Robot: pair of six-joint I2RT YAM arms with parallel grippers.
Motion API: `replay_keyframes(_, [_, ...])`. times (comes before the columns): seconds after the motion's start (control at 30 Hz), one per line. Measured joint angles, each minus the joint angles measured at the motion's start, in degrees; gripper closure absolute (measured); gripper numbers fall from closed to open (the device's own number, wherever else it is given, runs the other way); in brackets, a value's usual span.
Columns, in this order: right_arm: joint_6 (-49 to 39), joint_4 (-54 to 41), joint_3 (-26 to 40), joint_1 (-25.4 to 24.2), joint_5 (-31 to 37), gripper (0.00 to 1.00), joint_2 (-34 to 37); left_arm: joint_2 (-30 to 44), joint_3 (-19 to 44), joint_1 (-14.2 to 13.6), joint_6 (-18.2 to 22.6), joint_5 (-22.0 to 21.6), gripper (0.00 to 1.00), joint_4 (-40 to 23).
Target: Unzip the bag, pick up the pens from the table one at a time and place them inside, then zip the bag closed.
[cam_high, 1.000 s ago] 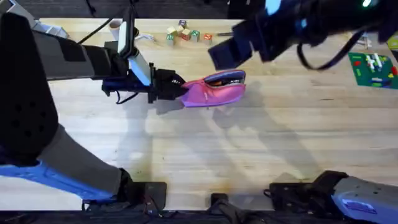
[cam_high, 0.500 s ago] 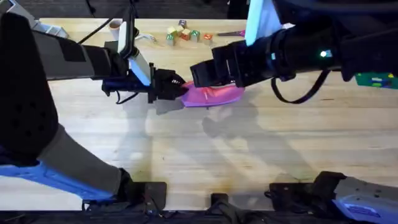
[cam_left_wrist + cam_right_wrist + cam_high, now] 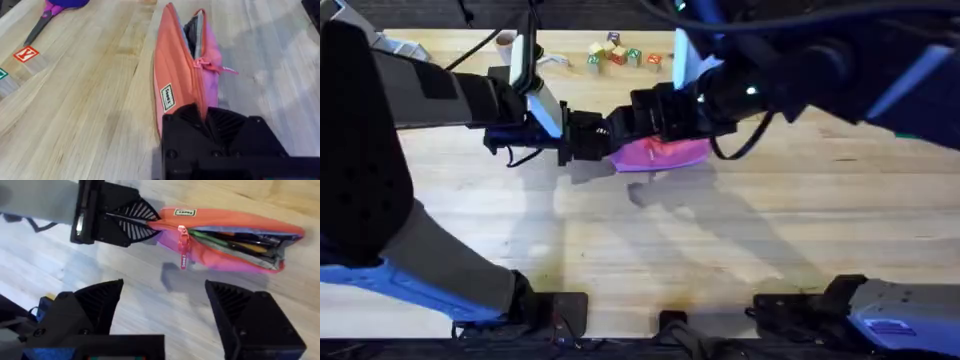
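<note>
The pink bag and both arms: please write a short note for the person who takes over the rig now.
Left gripper: shut on the bag at its end.
Right gripper: open, above the zipper pull.
Bag lies on the table, unzipped; pens are inside.
Done: unzipping, loading the pens.
Left: grasp the pull and zip the bag closed.

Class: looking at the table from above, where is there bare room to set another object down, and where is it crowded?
Free: the wide table strip between the bag and the arm bases. Crowded: around the bag, where both arms meet, and the far edge with the toy blocks.
</note>
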Motion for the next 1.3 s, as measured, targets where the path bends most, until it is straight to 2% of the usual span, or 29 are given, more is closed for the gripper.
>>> replay_keyframes(0.13, [4.1,0.3,0.0,0.0,-0.2,0.003,5.1,0.0,0.0,0.0,0.0,0.0,0.956,0.0])
replay_keyframes(0.6, [4.5,3.8,0.0,0.2,-0.2,0.007,11.9,0.0,0.0,0.0,0.0,0.0,0.957,0.0])
replay_keyframes(1.03, [4.6,7.3,0.0,0.2,2.7,0.008,14.0,0.0,0.0,0.0,0.0,0.0,0.957,0.0])
replay_keyframes(1.17, [4.6,7.8,0.0,0.2,4.1,0.093,14.0,0.0,0.0,0.0,0.0,0.0,0.957,0.0])
replay_keyframes(1.2, [4.6,7.9,0.0,0.2,5.0,0.233,14.0,0.0,0.0,0.0,0.0,0.0,0.957,0.0])
replay_keyframes(1.3, [4.4,7.9,0.0,0.2,6.4,0.332,14.1,0.0,0.0,0.0,0.0,0.0,0.957,0.0])
